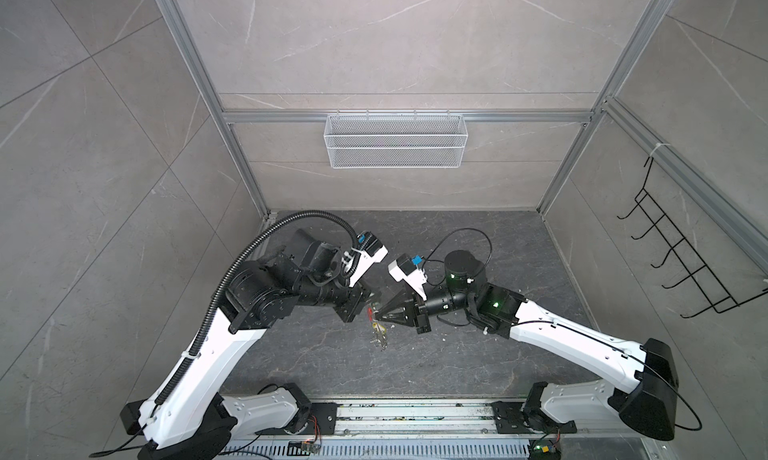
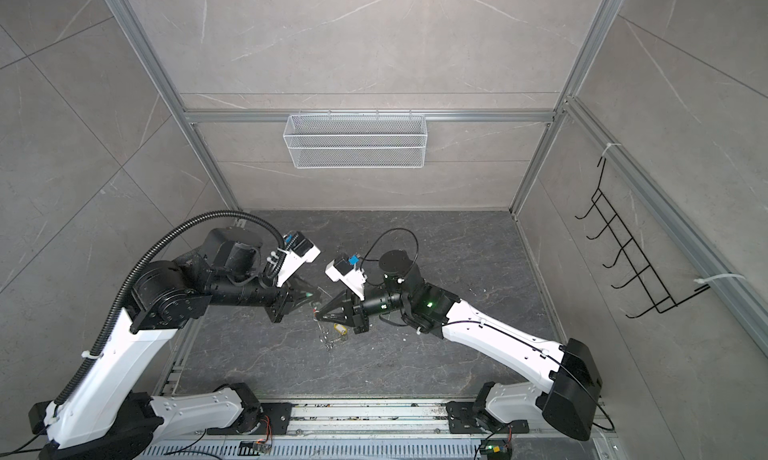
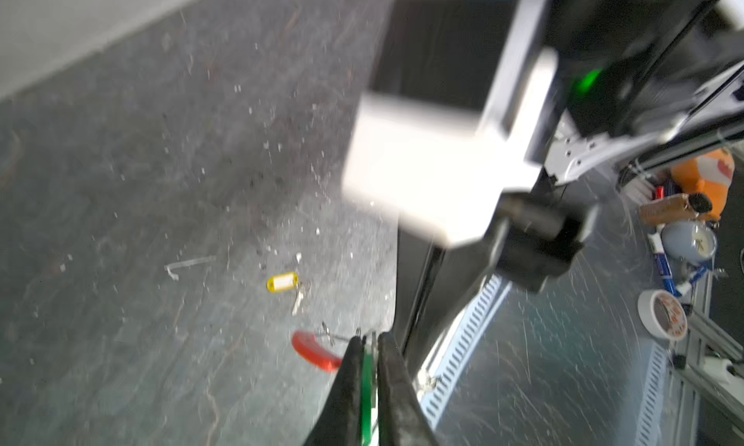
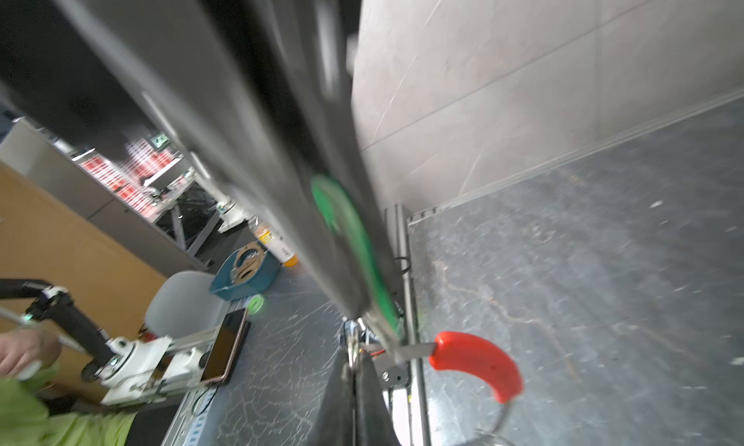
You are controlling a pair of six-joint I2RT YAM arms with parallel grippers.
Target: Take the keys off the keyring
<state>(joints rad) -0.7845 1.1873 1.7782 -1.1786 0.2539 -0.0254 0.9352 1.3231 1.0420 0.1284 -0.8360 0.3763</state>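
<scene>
Scene: Two robot arms meet over the middle of the dark tabletop (image 1: 478, 238), tips almost touching, with the keyring (image 4: 475, 361) held between them clear of the surface.
Left end effector (image 3: 370, 341): Narrow, with its black fingers flanking the green tag (image 3: 367, 383), which sits edge-on in the pinch.
Right end effector (image 4: 353, 377): Clamped tight on the bare wire of the keyring, with the red sleeve (image 3: 314, 355) curving away just beside its tips.
Yellow tag (image 3: 283, 282): Lies flat on the tabletop with its silver key (image 3: 298, 301), apart from the hoop and just on the near side of the two end effectors. It is judged to be already off.
Green key: Blur in both wrist views hides the small ring joining it to the tag, so it cannot be told whether this one has cleared the hoop.
Handling: Everything here looks light. The hoop is thin wire, probably springy and slick, and likely to twist in a pinch. The tags are stiff, flat plastic. A key dangling from its tag would swing freely.
Where to hold: Take the hoop on bare wire close to the sleeve, so it cannot pivot. Take each key by the flat faces of its tag rather than the small, slippery blade.
</scene>
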